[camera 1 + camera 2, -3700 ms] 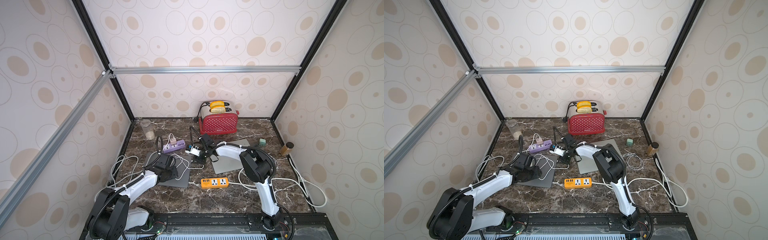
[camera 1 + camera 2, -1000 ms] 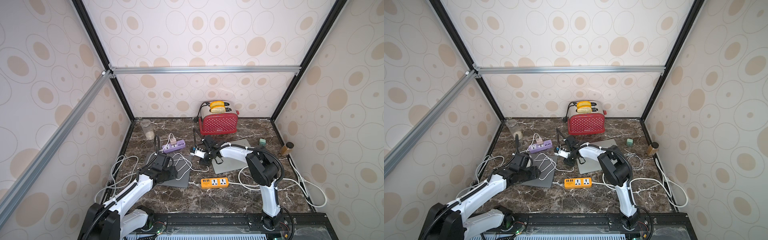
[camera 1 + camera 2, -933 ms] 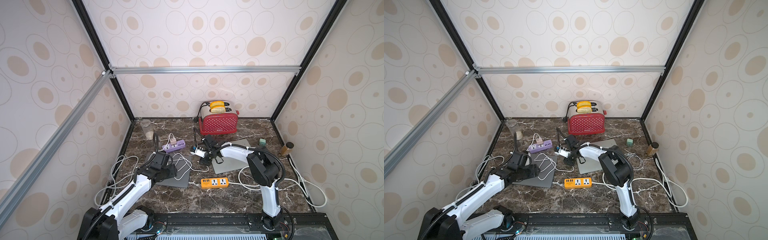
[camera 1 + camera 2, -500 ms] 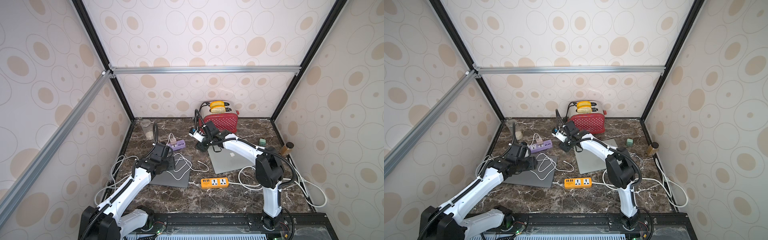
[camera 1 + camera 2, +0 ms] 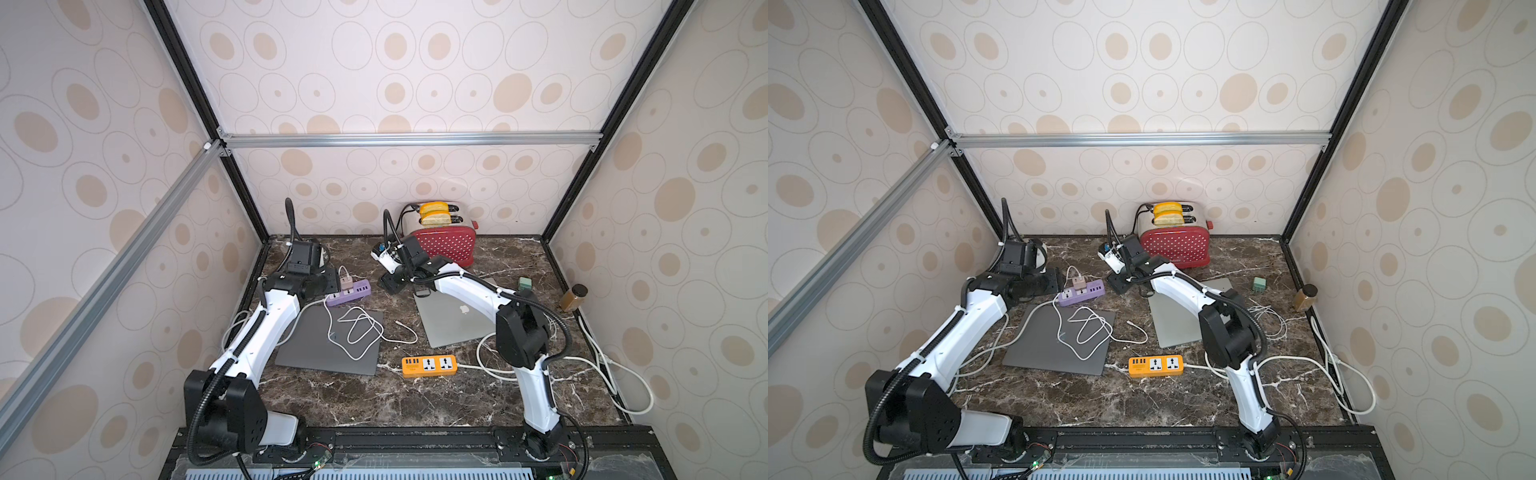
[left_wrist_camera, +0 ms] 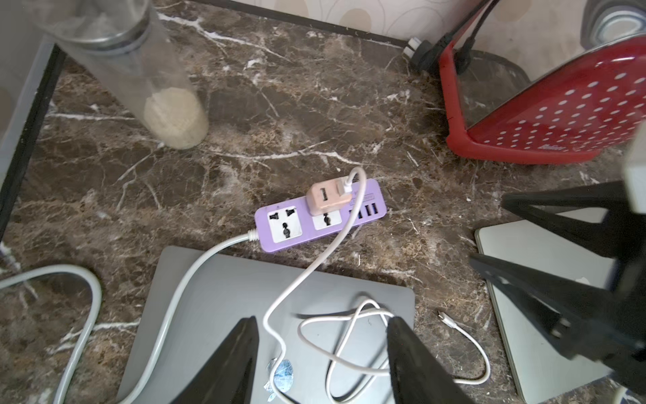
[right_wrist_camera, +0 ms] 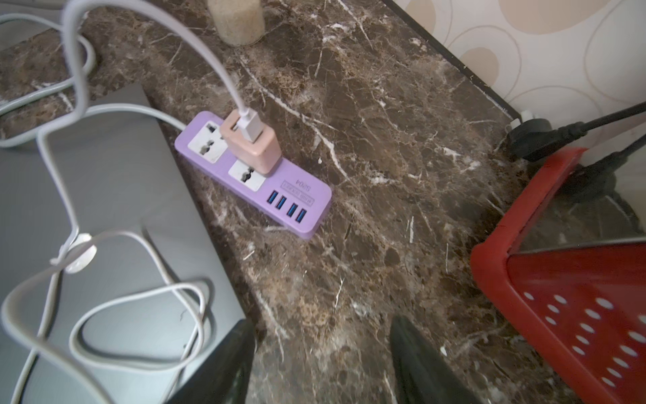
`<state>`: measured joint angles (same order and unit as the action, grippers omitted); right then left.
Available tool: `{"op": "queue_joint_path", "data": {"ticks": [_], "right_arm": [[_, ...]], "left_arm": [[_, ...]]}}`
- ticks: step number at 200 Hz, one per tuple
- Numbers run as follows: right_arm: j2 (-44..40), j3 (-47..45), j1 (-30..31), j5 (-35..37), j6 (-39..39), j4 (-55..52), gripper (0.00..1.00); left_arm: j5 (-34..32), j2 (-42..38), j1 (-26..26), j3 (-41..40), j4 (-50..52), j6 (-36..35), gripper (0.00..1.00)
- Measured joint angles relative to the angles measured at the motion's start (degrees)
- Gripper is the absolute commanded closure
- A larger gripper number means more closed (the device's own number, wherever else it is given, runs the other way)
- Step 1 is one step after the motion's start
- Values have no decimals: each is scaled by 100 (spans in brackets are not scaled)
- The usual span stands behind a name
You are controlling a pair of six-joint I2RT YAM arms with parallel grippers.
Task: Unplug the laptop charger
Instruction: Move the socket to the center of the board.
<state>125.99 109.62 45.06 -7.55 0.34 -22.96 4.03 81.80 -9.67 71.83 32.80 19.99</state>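
1. Jar (image 6: 167, 105) with pale grains stands in the far left corner of the marble tabletop (image 5: 374, 399).
2. Left gripper (image 6: 322, 320): jaws apart, nothing between them. It sits over the far edge of the dark grey laptop (image 5: 307, 345), near the purple power strip (image 5: 359, 289).
3. Purple strip lies flat just beyond the dark laptop's far edge. Its own grey lead runs off to the left.
4. Laptop charger: the pink charger brick (image 6: 327, 197) is plugged into the strip's socket next to the USB ports. The other socket is free.
5. White cable (image 7: 251, 125) is plugged into the brick, loops loosely over the dark laptop's lid and touches it.
6. Cable's free end (image 5: 398, 322) lies on the marble between the two laptops, in neither one.
7. Right gripper (image 7: 323, 321): jaws apart, holding nothing. It is over bare marble between the purple strip and the red toaster (image 5: 442, 245).
8. Silver laptop (image 5: 449, 324) is closed and lies right of centre, partly under the right arm.
9. Orange power strip (image 5: 429, 365) lies near the front, between the laptops' near corners.
10. Toaster stands at the back wall with two slices in its slots.
11. Green block (image 5: 524, 284) and brown bottle (image 5: 573, 297) sit at the far right.
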Motion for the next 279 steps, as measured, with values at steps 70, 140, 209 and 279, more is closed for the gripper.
{"op": "queue_joint_path", "data": {"ticks": [70,140,209,279], "right_arm": [[1217,911,20,-33,887,-22,27],[1434,785,17,-282,1561,638,22],[1132,-286,-20,44,1613,1023,20],[-271,-1945,-107,181,1641,1305,19]], "left_arm": [[317,1261,0,942,-144,-260,40],[402,1886,-2,1239,-232,-295,40],[-83,2345,15,1473,-212,-332,39],[575,2218,297,1099,-1056,131,41]]}}
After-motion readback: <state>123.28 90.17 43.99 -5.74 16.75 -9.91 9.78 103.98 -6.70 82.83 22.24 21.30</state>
